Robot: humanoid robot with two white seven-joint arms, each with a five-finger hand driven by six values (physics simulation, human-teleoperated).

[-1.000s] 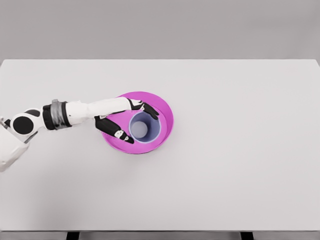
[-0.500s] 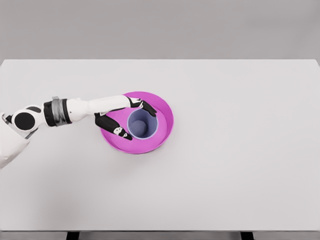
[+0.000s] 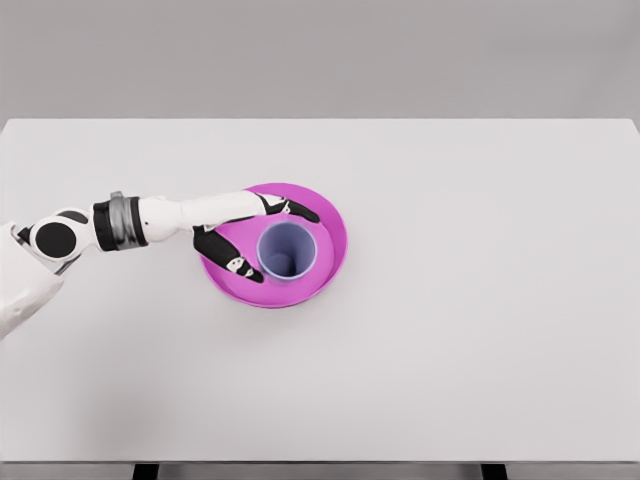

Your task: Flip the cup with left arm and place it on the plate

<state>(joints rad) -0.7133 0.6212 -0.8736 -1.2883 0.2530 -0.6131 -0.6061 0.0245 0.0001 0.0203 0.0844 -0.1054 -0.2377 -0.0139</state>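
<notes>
A pale blue cup [image 3: 288, 250] stands mouth up, inside the magenta plate [image 3: 332, 232] near the table's middle left. My left hand [image 3: 262, 238] lies over the plate's left part, right beside the cup. Its fingers [image 3: 300, 212] are spread apart, one reaching along the cup's far side and the thumb [image 3: 240, 266] on the near left side, with a small gap to the cup wall. The hand holds nothing. The white left arm [image 3: 150, 220] comes in from the left edge. The right arm is out of view.
The white table [image 3: 480, 300] spans the whole picture, with its far edge near the top and its front edge along the bottom. Nothing else stands on it.
The left hand's fingers have opened off the cup and the arm has drawn slightly right. The cup has not yet settled on the plate.
</notes>
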